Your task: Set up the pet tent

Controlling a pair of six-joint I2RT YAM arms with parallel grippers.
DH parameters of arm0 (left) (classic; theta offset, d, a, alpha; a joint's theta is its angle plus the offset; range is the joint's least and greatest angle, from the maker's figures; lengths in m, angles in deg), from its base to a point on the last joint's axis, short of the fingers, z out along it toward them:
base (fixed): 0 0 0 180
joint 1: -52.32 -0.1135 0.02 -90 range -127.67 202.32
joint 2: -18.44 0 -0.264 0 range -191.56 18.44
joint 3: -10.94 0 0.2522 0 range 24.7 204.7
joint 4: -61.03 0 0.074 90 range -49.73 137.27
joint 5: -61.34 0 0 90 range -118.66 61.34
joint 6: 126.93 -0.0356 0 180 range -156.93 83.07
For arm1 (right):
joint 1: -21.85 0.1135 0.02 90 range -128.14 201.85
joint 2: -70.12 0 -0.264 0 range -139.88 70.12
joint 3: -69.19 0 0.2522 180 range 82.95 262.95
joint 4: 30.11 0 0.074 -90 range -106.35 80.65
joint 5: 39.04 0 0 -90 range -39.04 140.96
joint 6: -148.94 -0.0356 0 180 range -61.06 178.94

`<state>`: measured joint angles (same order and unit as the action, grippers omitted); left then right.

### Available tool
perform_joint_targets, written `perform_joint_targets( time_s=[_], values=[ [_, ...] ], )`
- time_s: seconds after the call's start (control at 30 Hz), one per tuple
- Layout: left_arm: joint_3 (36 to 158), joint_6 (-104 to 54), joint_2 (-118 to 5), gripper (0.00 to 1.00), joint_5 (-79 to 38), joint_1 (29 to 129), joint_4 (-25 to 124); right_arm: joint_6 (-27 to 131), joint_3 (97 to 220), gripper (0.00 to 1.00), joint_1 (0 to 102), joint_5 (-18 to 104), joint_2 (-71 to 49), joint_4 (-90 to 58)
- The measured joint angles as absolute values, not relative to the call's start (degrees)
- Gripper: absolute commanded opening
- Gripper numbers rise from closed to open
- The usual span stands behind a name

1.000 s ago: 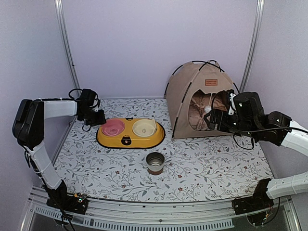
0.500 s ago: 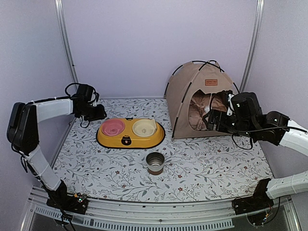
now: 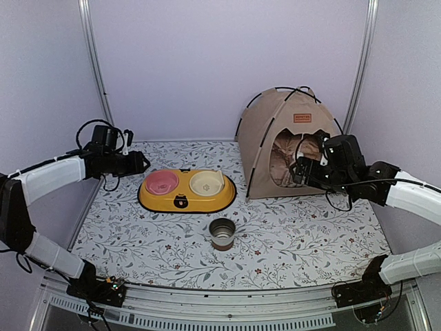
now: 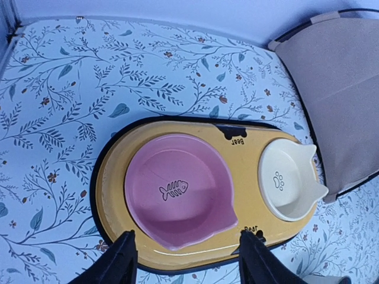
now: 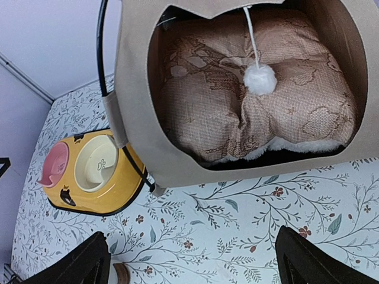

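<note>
Jaws on both arms stand spread wide with nothing between them. The left gripper (image 4: 189, 263) hangs over the yellow double feeder (image 4: 177, 195). The right gripper (image 5: 198, 266) faces the doorway of the pet tent (image 3: 272, 148) from just in front.

The tent sits on the tabletop (image 3: 310, 234) at about 1 o'clock, close to the back wall. It is upright and taut, its black poles (image 3: 289, 89) crossing at the peak and its label patch above the door. The patterned cushion (image 5: 249, 118) lies inside and fills the floor, with a white furry edge showing at the doorway. The pom-pom (image 5: 260, 78) dangles on its string in the opening.

By my reading the setting up is all but finished: frame raised, fabric stretched, bedding in. What could remain is small, perhaps squaring the cushion or nudging the tent straight, then drawing the arms clear.

The feeder, with its pink bowl (image 4: 177, 198) and cream bowl (image 4: 290, 180), lies at 9 o'clock from the tent, near its front corner but apart. A steel cup (image 3: 222, 232) stands at 6 o'clock of the feeder, well clear. The hanging string is the likeliest snag for any reach inside.
</note>
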<state>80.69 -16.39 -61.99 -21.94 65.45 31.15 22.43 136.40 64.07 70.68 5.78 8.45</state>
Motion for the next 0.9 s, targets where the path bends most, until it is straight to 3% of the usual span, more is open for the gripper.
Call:
perform_joint_targets(
  time_s=[0.33,0.9],
  values=[
    [73.19,-14.71,-51.56,0.99,-19.36,65.56,34.28,26.34,124.25,0.99,51.46,66.86,9.57,-5.19],
    [72.47,-13.75,-47.12,1.00,-20.13,65.28,32.75,39.34,110.68,0.99,23.20,60.65,1.09,-37.45]
  ],
)
